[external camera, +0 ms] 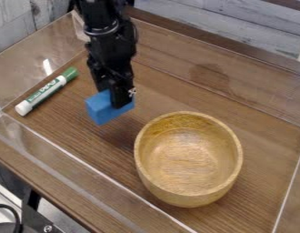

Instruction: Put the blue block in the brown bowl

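Looks to be at the carrying step: holding the blue block (106, 109) clamped between the fingers of the end effector (107, 96), apparently just above the worktop (67, 146), beside the brown bowl (189, 159) and outside its rim. Calls next for lifting enough to clear that rim, travelling across to the hollow, then lowering and letting go. Risks clipping the rim if carried too low. Shows no readable brand, label or writing anywhere, even on the green-and-white marker (47, 94).
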You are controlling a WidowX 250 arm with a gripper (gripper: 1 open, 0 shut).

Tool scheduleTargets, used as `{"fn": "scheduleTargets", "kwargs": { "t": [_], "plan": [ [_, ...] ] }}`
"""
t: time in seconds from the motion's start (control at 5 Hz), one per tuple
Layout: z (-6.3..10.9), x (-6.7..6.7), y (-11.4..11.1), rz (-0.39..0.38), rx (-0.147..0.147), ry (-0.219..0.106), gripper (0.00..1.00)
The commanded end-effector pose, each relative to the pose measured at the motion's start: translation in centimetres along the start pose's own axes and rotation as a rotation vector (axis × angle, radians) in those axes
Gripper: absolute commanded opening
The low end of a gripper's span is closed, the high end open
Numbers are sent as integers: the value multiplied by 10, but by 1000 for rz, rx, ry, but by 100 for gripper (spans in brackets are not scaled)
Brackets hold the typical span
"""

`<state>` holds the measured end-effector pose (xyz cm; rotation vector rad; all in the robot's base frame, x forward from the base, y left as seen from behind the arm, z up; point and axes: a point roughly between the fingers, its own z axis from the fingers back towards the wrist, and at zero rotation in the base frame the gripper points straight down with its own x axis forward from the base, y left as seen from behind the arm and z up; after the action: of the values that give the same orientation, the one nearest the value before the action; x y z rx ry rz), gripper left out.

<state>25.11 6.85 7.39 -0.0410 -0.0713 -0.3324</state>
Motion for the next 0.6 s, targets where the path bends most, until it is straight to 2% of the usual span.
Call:
{"fn": "scheduleTargets", "kwargs": {
  "t": [0.0,0.4],
  "plan": [
    [24,16,2,-15,53,-95,0],
    [28,25,2,-17,66,-133,0]
  ]
}}
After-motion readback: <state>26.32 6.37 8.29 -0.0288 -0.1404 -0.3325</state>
